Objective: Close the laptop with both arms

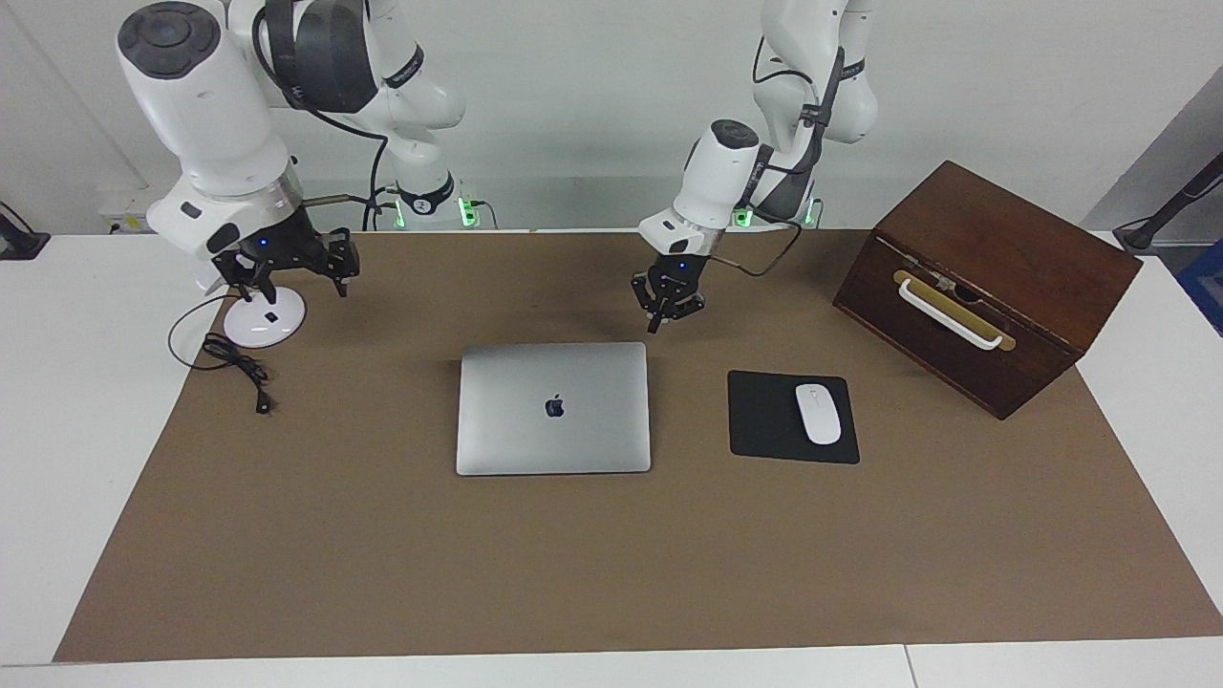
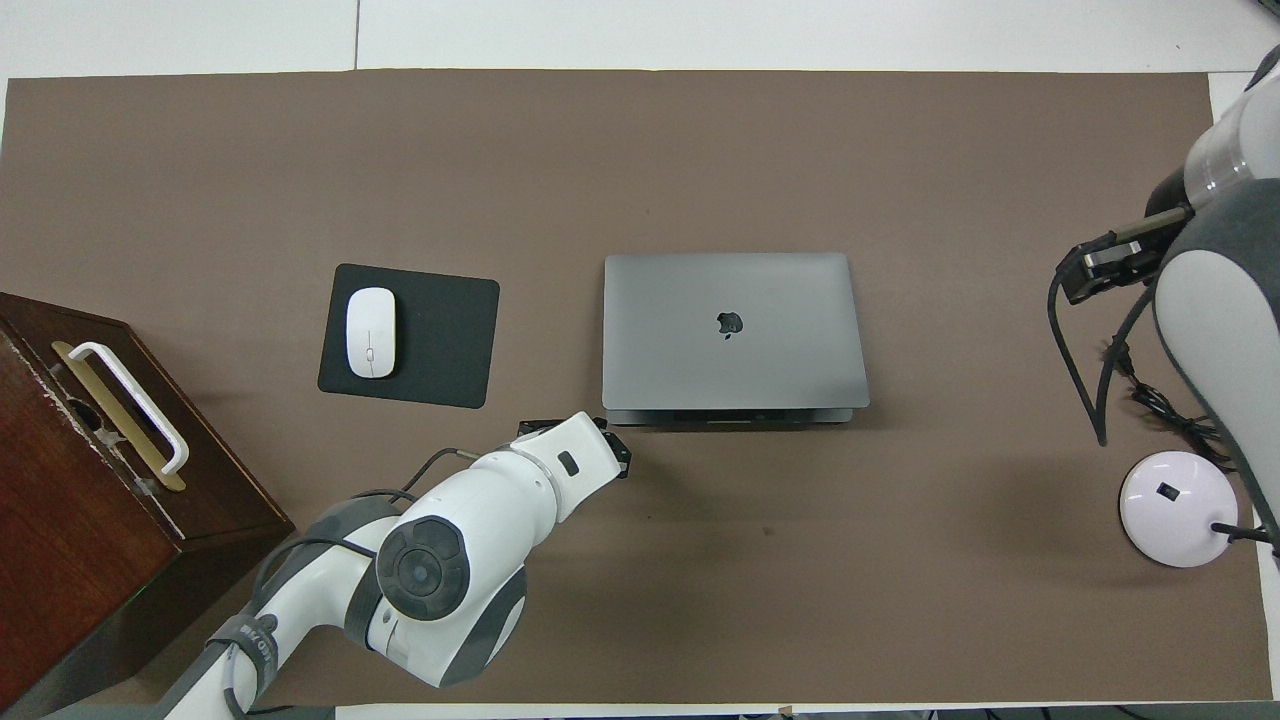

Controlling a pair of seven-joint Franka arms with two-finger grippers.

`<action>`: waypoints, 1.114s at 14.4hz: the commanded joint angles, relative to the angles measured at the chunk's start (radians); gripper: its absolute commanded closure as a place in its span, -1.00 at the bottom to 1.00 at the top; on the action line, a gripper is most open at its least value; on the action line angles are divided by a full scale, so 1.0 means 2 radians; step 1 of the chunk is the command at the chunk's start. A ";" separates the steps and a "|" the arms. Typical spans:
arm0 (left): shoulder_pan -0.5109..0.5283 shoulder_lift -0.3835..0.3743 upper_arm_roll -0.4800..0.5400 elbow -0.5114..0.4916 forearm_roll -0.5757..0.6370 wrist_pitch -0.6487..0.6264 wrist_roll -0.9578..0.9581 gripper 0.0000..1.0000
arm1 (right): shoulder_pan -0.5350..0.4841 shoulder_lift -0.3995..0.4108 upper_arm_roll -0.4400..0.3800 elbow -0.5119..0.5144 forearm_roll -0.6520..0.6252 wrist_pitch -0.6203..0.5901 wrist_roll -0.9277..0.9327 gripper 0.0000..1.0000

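Lamp base (image 1: pixel 264 328) and its black cable (image 1: pixel 235 361) lay at the right arm's end of the brown mat (image 1: pixel 382 554), on the robot side of the right gripper (image 1: pixel 289 268), whose fingers stood wide apart. The laptop (image 1: pixel 553 409) lay shut at mid-mat. The left gripper (image 1: pixel 667 304) hung over the mat near the laptop's robot-side corner; finger spacing couldn't be told. The mouse (image 1: pixel 818 413) rested on its pad (image 1: pixel 764 420), beside the wooden box (image 1: pixel 994 277).

The closed laptop (image 1: pixel 553 408) lies flat mid-surface on the paper mat (image 1: pixel 611 573). Beside it, toward the left arm's end, a mouse (image 1: pixel 818 413) sits on a mouse pad (image 1: pixel 764 420). The wooden box (image 1: pixel 989 282) stands past the pad, nearer the robots. The lamp base (image 1: pixel 263 325) and its cable (image 1: pixel 239 368) lie toward the right arm's end. The left gripper (image 1: pixel 667 311) hangs over the mat by the laptop's robot-side corner; the right gripper (image 1: pixel 287 272) hangs high over the mat.
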 commanded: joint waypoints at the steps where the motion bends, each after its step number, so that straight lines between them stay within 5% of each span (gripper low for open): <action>1: 0.015 -0.022 0.000 0.026 -0.008 -0.085 0.010 1.00 | -0.024 -0.055 0.005 -0.057 0.033 0.020 0.031 -1.00; 4: 0.051 -0.025 0.002 0.092 -0.007 -0.201 0.032 1.00 | -0.029 -0.099 0.004 -0.103 0.055 0.028 0.048 -1.00; 7: 0.083 -0.038 0.002 0.119 -0.007 -0.250 0.049 1.00 | -0.029 -0.152 0.002 -0.184 0.058 0.083 0.050 -1.00; 16: 0.222 -0.064 0.002 0.203 0.045 -0.396 0.145 1.00 | -0.027 -0.142 0.002 -0.165 0.058 0.079 0.049 -1.00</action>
